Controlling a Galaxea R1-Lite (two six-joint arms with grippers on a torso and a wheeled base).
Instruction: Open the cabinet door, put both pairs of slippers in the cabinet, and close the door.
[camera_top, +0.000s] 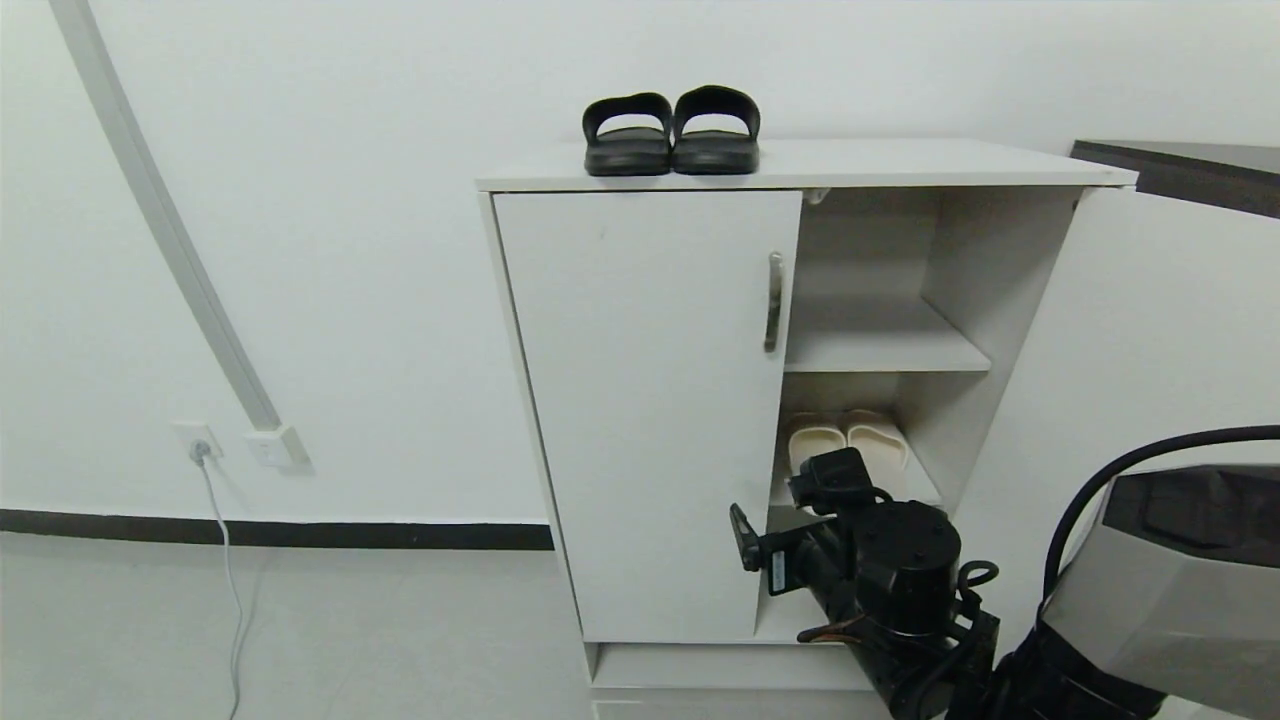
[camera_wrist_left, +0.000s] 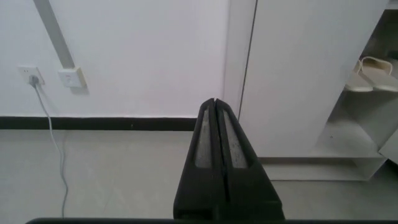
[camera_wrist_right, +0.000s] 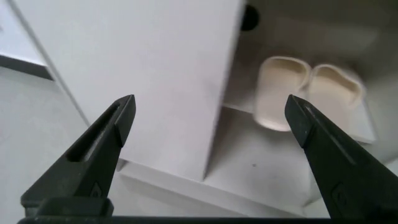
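A pair of black slippers (camera_top: 670, 130) stands on top of the white cabinet (camera_top: 900, 160). Its left door (camera_top: 640, 400) is shut and its right door (camera_top: 1150, 340) is swung wide. A cream pair of slippers (camera_top: 848, 445) (camera_wrist_right: 311, 90) (camera_wrist_left: 373, 74) lies on the lower shelf inside. My right gripper (camera_wrist_right: 210, 104) is open and empty, low in front of the open compartment and a short way back from the cream pair. My right arm (camera_top: 890, 560) sits low by the cabinet's foot. My left gripper (camera_wrist_left: 214, 106) is shut on nothing, off to the left and facing the wall and cabinet side.
The closed door carries a metal handle (camera_top: 773, 300). An upper shelf (camera_top: 880, 350) inside holds nothing. A wall socket (camera_top: 197, 443) with a hanging cable and a slanted conduit (camera_top: 160, 210) lie to the left. A dark tabletop (camera_top: 1180, 165) stands behind the open door. Bare floor (camera_top: 300, 630) spreads left.
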